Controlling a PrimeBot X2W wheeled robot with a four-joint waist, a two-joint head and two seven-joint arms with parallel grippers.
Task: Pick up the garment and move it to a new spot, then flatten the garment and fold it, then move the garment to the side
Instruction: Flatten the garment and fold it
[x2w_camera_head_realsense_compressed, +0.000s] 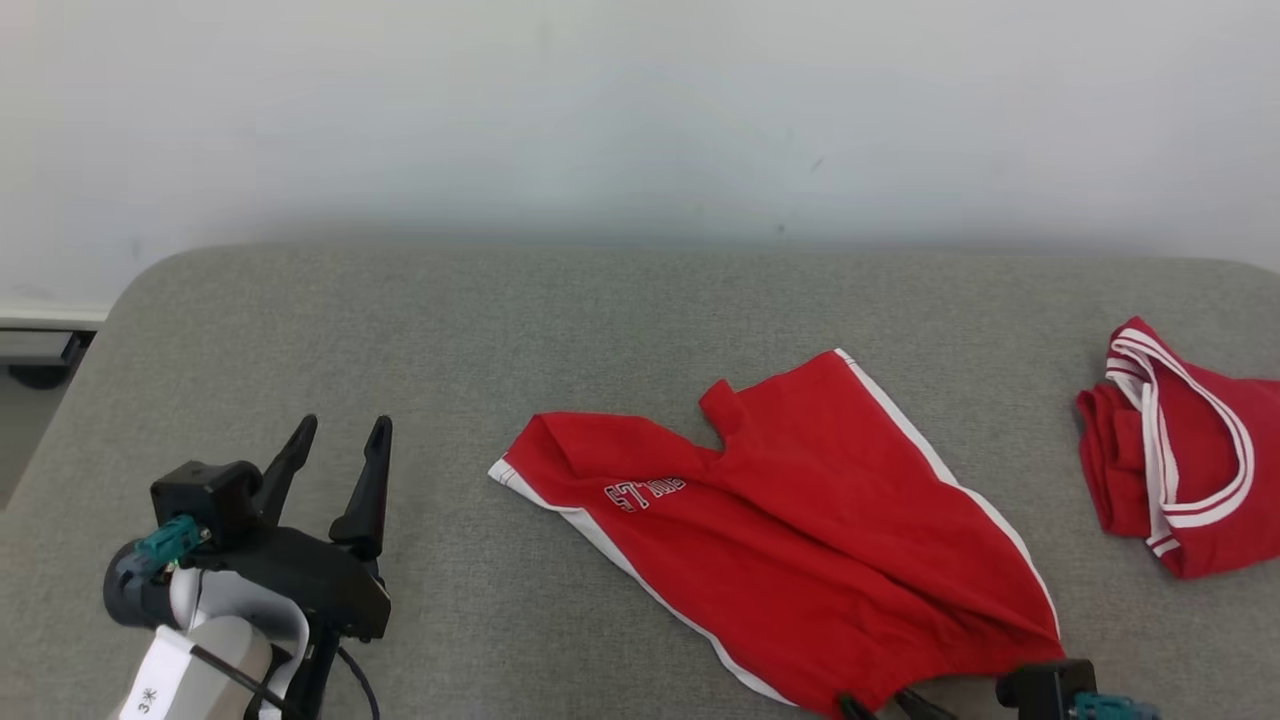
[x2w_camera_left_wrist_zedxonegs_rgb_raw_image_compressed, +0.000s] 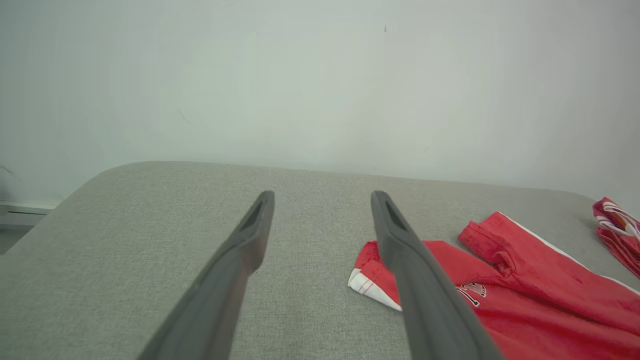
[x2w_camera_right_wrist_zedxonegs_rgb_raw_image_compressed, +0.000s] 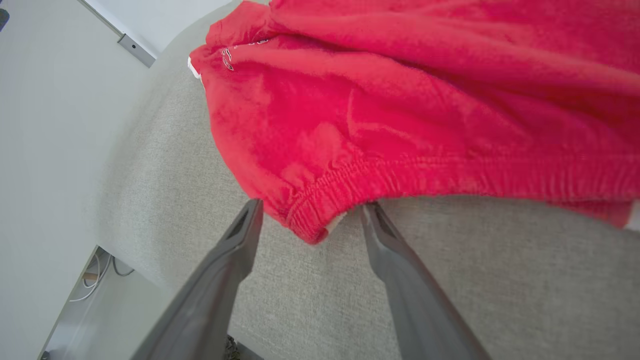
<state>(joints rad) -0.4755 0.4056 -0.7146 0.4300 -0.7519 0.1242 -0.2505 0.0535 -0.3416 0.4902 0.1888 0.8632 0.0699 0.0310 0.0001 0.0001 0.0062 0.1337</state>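
The red shorts (x2w_camera_head_realsense_compressed: 800, 510) lie rumpled, partly spread, on the grey padded table (x2w_camera_head_realsense_compressed: 500, 330), right of centre, waistband toward the near edge. The right gripper (x2w_camera_right_wrist_zedxonegs_rgb_raw_image_compressed: 310, 207) is fully spread and holds nothing; the waistband corner lies between its fingertips, unpinched. The left gripper (x2w_camera_head_realsense_compressed: 343, 430) is fully spread and empty, well apart from the shorts. A second red garment (x2w_camera_head_realsense_compressed: 1180, 470) lies folded at the far right.

Bright, even, soft-shadowed light; wrist views bend at edges, near fingers seemingly blurred.
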